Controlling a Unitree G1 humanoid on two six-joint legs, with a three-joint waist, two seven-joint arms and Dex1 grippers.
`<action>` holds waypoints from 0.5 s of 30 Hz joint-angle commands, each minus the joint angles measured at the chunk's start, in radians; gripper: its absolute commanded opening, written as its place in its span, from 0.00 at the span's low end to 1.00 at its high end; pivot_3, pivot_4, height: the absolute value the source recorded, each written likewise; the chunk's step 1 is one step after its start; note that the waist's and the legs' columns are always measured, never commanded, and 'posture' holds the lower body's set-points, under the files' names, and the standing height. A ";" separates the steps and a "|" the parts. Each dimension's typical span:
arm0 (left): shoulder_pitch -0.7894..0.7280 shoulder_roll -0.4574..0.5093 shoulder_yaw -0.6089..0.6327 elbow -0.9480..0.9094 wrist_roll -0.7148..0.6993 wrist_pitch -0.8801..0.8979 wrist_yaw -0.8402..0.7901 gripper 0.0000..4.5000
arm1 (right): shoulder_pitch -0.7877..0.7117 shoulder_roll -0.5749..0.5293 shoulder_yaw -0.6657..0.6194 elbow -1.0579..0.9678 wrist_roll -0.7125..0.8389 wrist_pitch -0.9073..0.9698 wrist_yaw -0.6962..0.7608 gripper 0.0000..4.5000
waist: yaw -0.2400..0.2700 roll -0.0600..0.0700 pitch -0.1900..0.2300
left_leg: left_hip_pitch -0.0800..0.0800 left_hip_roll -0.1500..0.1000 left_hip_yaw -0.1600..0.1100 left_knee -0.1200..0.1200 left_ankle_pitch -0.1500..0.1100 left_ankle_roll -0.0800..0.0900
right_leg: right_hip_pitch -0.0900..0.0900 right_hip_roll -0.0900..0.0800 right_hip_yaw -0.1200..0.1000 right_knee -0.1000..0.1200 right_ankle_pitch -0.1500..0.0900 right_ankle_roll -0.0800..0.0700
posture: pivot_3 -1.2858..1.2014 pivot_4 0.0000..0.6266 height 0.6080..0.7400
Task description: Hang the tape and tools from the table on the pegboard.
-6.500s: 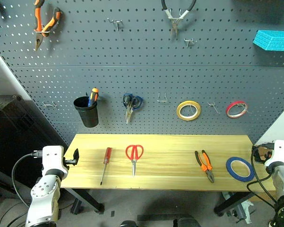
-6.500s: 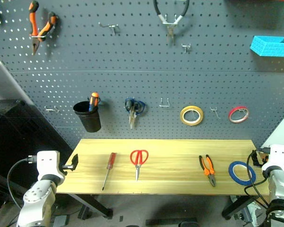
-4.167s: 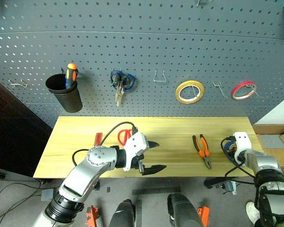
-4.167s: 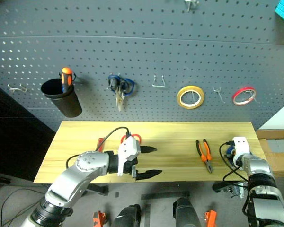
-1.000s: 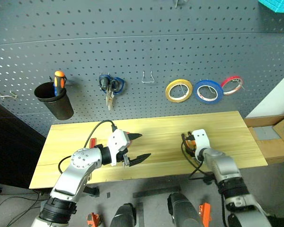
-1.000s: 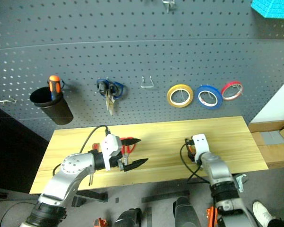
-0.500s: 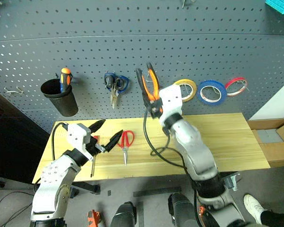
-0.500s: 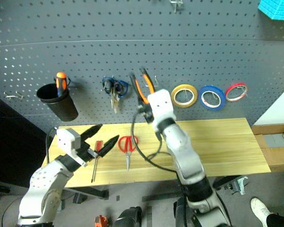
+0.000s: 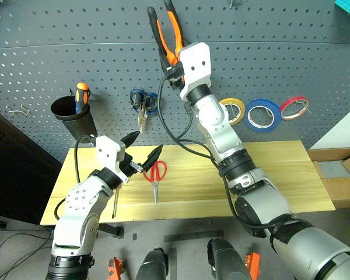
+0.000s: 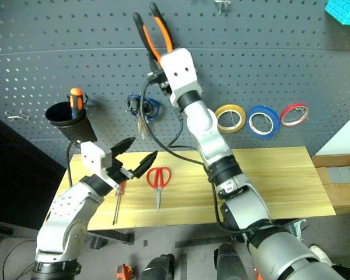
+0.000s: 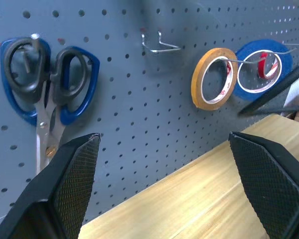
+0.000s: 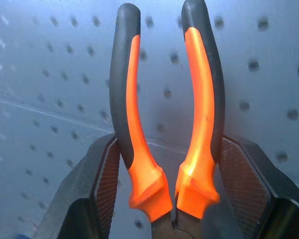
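Observation:
My right gripper (image 9: 174, 65) is shut on the pliers (image 9: 169, 30) near their head. It holds them high against the pegboard (image 9: 291, 52), orange-and-black handles (image 12: 164, 114) pointing up. The blue tape (image 9: 262, 115) hangs on a pegboard hook between the yellow and red rolls. On the table (image 9: 268, 175) lie the red-handled scissors (image 9: 156, 175) and the red-handled screwdriver (image 10: 116, 207), which is partly behind my left arm. My left gripper (image 9: 144, 147) is open and empty, hovering just left of the red scissors and facing the board.
On the pegboard hang a black cup with an orange-and-black screwdriver (image 9: 74, 114), blue scissors (image 11: 45, 89), a bare double hook (image 11: 158, 44), a yellow tape roll (image 9: 232, 109) and a red tape roll (image 9: 293, 105). A cardboard box (image 9: 338, 169) stands beyond the table's right end.
My right gripper has climbed higher up the pegboard with the pliers, which it lifted off the table a second ago. The left gripper rose a little and moved back left of the red scissors.

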 commanded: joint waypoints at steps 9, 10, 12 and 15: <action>-0.042 -0.024 -0.007 -0.002 0.036 -0.021 0.048 0.98 | 0.032 -0.006 -0.009 0.205 -0.047 -0.189 -0.071 0.59 | 0.009 0.000 0.000 | 0.000 0.000 0.000 0.000 0.000 0.000 | 0.000 0.000 0.000 0.000 0.000 0.000 | 0.52 0.30 1.00; -0.042 -0.026 -0.007 0.002 0.040 -0.023 0.051 0.98 | 0.037 -0.004 -0.015 0.209 -0.037 -0.178 -0.061 0.59 | 0.009 0.000 0.000 | 0.000 0.000 0.000 0.000 0.000 0.000 | 0.000 0.000 0.000 0.000 0.000 0.000 | 0.52 0.30 1.00; -0.040 -0.033 -0.003 0.009 0.042 -0.022 0.060 0.98 | 0.045 -0.001 -0.025 0.213 -0.021 -0.157 -0.050 0.59 | 0.009 0.000 0.000 | 0.000 0.000 0.000 0.000 0.000 0.000 | 0.000 0.000 0.000 0.000 0.000 -0.001 | 0.51 0.30 1.00; -0.028 -0.042 0.011 0.027 0.057 -0.018 0.081 0.98 | 0.091 0.000 -0.037 0.171 0.014 -0.097 0.006 0.59 | 0.009 0.000 0.000 | 0.000 0.001 0.000 0.001 0.000 0.000 | 0.000 0.001 0.000 0.000 0.000 -0.001 | 0.51 0.30 1.00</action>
